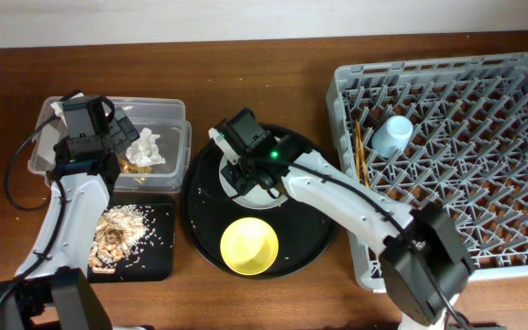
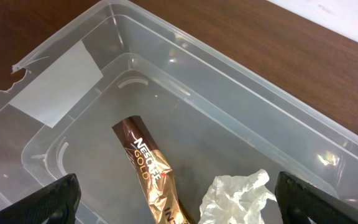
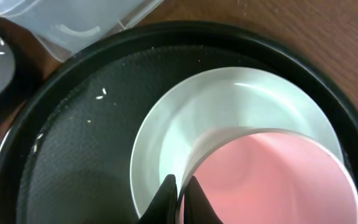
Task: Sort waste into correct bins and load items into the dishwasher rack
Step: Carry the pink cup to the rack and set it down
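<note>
Two arms work over your wooden table. Your left jaws hang released and wide apart, holding nothing, above the clear rectangular plastic tub (white label on its wall). Inside it, the crinkled brown-gold wrapper strip and the crumpled white tissue lie side by side.

Your right jaws are clenched on the rim of the small pink cup. That cup is in the air above the pale grey-green round plate in the large round black tray, near the yellow bowl.

Beige shredded food scraps lie in the shallow black rectangular tray. The small light-blue cup and the thin wooden chopsticks sit in the large square grey plastic rack.
</note>
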